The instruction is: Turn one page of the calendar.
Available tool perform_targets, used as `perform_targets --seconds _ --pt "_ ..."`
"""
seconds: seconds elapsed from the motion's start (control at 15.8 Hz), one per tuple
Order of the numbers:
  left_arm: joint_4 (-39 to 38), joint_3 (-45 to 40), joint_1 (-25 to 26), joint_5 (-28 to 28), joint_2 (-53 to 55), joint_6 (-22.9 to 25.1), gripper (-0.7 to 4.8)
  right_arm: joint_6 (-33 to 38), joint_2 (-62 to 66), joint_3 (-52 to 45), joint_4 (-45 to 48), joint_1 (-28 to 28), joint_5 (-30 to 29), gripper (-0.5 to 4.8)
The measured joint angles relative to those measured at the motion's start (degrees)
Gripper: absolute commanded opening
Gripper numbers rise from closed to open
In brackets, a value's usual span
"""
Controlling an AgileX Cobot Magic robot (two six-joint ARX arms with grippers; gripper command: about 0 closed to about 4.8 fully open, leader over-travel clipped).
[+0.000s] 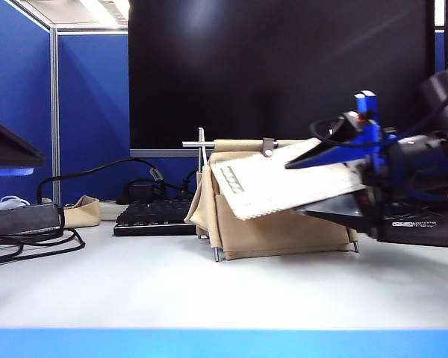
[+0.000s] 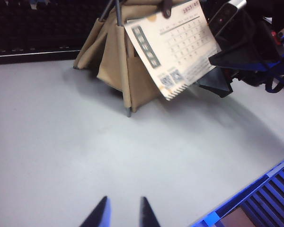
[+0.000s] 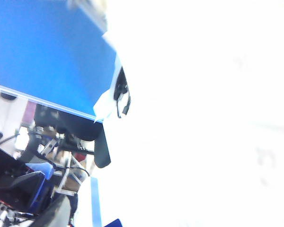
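The calendar (image 1: 284, 224) stands on its beige fabric stand at the table's middle, in front of the monitor. Its front page (image 1: 276, 186), white with a dark vertical label and a date grid, is lifted off the stand and slopes up to the right. My right gripper (image 1: 293, 189) reaches in from the right with its jaws wide apart, the blue upper finger above the page and the dark lower finger under it. The left wrist view shows the same page (image 2: 180, 47) and right gripper (image 2: 206, 52). White glare fills most of the right wrist view. My left gripper (image 2: 124, 210) hovers open over bare table, holding nothing.
A big black monitor (image 1: 276, 67) stands behind the calendar. A black keyboard (image 1: 153, 212), a beige pouch (image 1: 82, 211) and black cables (image 1: 30, 239) lie at the left. A blue partition (image 1: 89, 112) closes the back left. The table's blue front edge (image 1: 224, 343) runs across.
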Motion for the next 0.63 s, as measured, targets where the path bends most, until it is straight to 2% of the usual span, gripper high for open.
perform_targets --seconds 0.25,0.38,0.44,0.51,0.63 --pt "0.0 0.0 0.0 0.0 0.0 0.0 0.90 3.4 0.0 0.0 6.9 3.4 3.6 3.01" --pt "0.0 0.0 0.0 0.0 0.0 0.0 0.90 10.1 0.0 0.0 16.9 3.5 4.2 2.93" --pt "0.0 0.0 0.0 0.0 0.0 0.0 0.90 14.8 0.0 0.0 23.2 3.5 5.1 2.63" --pt "0.0 0.0 0.0 0.0 0.0 0.0 0.90 19.4 0.0 0.0 29.8 3.5 5.4 2.60" --pt "0.0 0.0 0.0 0.0 0.0 0.0 0.90 23.6 0.0 0.1 36.0 3.5 5.6 2.60"
